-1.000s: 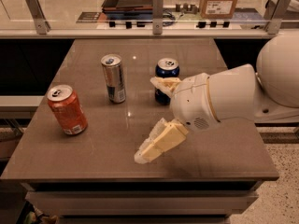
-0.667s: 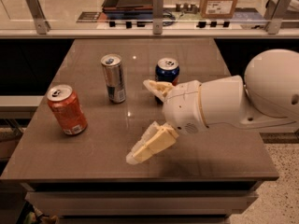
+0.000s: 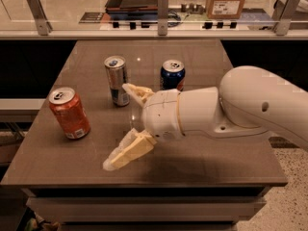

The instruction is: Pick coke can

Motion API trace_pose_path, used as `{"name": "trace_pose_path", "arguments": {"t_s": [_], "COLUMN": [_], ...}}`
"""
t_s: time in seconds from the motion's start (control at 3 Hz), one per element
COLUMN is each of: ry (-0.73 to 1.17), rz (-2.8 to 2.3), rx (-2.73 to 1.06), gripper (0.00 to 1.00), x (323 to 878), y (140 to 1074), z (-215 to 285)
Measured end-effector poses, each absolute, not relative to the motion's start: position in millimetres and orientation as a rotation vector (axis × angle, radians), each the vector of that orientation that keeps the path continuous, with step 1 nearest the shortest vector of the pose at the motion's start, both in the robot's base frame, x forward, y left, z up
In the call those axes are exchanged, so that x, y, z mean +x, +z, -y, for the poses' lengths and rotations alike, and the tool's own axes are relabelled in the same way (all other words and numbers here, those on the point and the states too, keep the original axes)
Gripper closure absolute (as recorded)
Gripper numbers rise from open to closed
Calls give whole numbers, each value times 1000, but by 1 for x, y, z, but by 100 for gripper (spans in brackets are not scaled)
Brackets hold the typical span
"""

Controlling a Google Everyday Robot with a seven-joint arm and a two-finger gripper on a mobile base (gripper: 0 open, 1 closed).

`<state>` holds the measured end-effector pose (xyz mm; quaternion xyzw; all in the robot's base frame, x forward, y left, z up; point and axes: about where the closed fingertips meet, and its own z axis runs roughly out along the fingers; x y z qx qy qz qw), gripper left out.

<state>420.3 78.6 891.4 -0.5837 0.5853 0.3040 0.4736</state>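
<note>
The coke can (image 3: 70, 112) is orange-red with a silver top and a small white patch near its base. It stands upright on the left side of the brown table (image 3: 202, 158). My gripper (image 3: 119, 125) comes in from the right on a bulky white arm. It is open, with one cream finger near the slim silver can and the other low toward the table's front edge. It is empty and sits a short way to the right of the coke can, not touching it.
A slim silver can (image 3: 117, 80) stands behind the gripper's upper finger. A blue Pepsi can (image 3: 172, 74) stands to its right, partly behind the arm. A counter with a cardboard box (image 3: 227, 0) and metal posts runs along the back.
The arm has moved left across the table, bringing the open gripper closer to the coke can. The cans have not moved.
</note>
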Motion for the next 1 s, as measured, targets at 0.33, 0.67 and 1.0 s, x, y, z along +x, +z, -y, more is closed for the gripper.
{"name": "trace_pose_path", "arguments": {"t_s": [0.33, 0.67, 1.0], "ry": [799, 853, 905], "rz": [-1368, -1325, -1290], "rx": [-1422, -1410, -1403], "gripper": [0, 0, 0], "x": [424, 429, 437], "y": [889, 884, 879], "z": [-105, -126, -147]}}
